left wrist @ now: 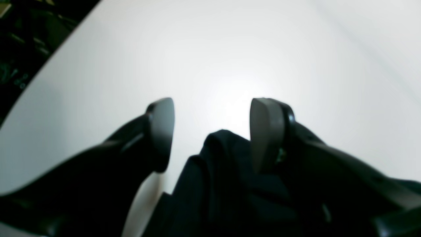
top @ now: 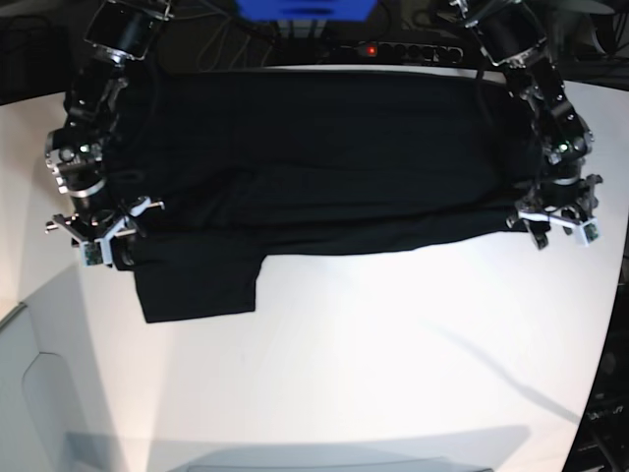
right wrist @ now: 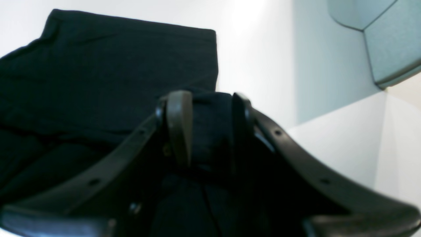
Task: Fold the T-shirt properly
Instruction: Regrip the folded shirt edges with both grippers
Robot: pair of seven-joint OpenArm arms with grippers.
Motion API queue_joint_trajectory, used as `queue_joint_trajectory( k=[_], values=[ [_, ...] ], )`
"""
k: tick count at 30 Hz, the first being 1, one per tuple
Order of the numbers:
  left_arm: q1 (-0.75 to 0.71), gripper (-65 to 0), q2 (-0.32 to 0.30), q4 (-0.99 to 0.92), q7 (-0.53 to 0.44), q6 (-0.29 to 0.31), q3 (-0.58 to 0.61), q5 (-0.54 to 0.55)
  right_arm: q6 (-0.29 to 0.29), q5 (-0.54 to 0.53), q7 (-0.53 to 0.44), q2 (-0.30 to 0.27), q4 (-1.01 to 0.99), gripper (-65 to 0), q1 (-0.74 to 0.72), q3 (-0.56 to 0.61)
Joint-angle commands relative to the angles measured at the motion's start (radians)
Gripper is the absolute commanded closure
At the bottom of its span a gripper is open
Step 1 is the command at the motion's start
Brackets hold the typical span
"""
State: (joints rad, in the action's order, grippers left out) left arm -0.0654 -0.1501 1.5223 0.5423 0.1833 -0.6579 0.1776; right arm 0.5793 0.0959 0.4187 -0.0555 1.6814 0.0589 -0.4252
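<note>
The T-shirt lies spread across the upper half of the base view on the white desk, its long axis running left to right, with a sleeve hanging down past the folded front edge at lower left. Each end of that front edge meets one arm, so the coming move likely turns on both ends at once: neither arm is nearer, each sits at its own corner.

At the picture's right edge, the left claw stands with jaws wide apart. In the left wrist view a bunched dark fold rises between them and lies against the right-hand pad, but nothing pinches it; the cloth reaches back toward the camera from the tips.

At the picture's left, the right claw has dark cloth filling the gap between its jaws, which stand partly apart. Whether they press the cloth or merely straddle it I cannot tell; the view is blurred and black on black.

The collar, tag and print are not visible, and the shirt's far edge merges with dark equipment at the top of the frame.
</note>
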Motion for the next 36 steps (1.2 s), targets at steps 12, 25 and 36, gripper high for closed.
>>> queue_joint_trajectory(
  k=[12, 25, 36],
  values=[
    [0.029, -28.2, -0.013, -0.061, -0.021, -0.003, 0.007, 0.004, 0.009, -0.012, -0.025, -0.016, 0.015, -21.3, -0.015, -0.004],
    [0.029, -0.6, -0.013, -0.056, -0.021, -0.001, 0.007, 0.004, 0.009, -0.008, -0.024, -0.016, 0.013, -21.3, -0.063, -0.005],
    [0.022, -0.1, -0.013, 0.028, -0.02, -0.001, 0.0, 0.006, 0.008, -0.006, 0.134, -0.043, -0.117, -25.2, -0.285, -0.002]
  ],
)
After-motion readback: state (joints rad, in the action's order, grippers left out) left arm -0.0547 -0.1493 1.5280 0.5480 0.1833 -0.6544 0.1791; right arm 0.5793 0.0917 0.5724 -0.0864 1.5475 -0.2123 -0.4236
